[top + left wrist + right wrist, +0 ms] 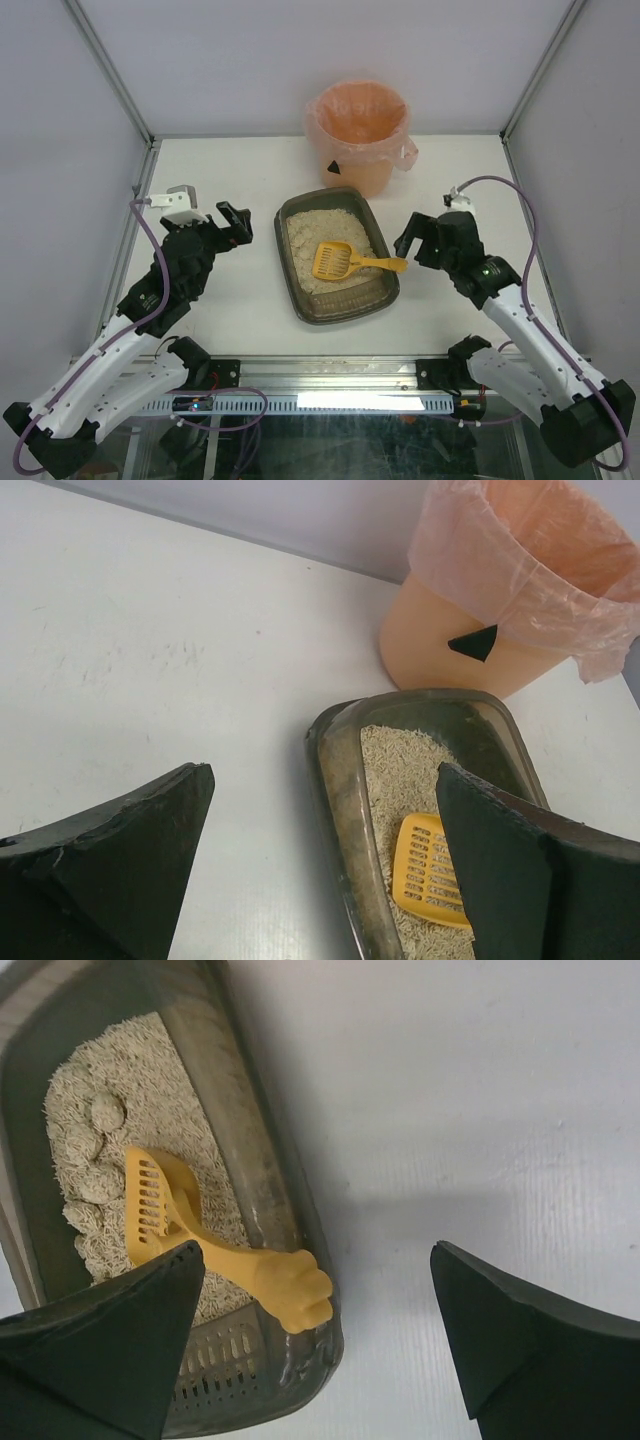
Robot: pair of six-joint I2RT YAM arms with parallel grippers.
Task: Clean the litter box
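The litter box (303,296) is a dark grey-brown tray with beige litter at the table's middle; it also shows in the left wrist view (345,780) and the right wrist view (250,1160). A yellow slotted scoop (335,260) lies in it, head on the litter (425,865), its handle end (290,1285) resting over the right rim. Clumps (105,1115) lie in the litter. My left gripper (238,224) is open and empty, left of the box. My right gripper (408,240) is open and empty, just right of the scoop's handle.
A round orange bin with a pink liner (360,135) stands behind the box at the back, and shows in the left wrist view (520,590). Frame posts and white walls bound the table on both sides and at the back.
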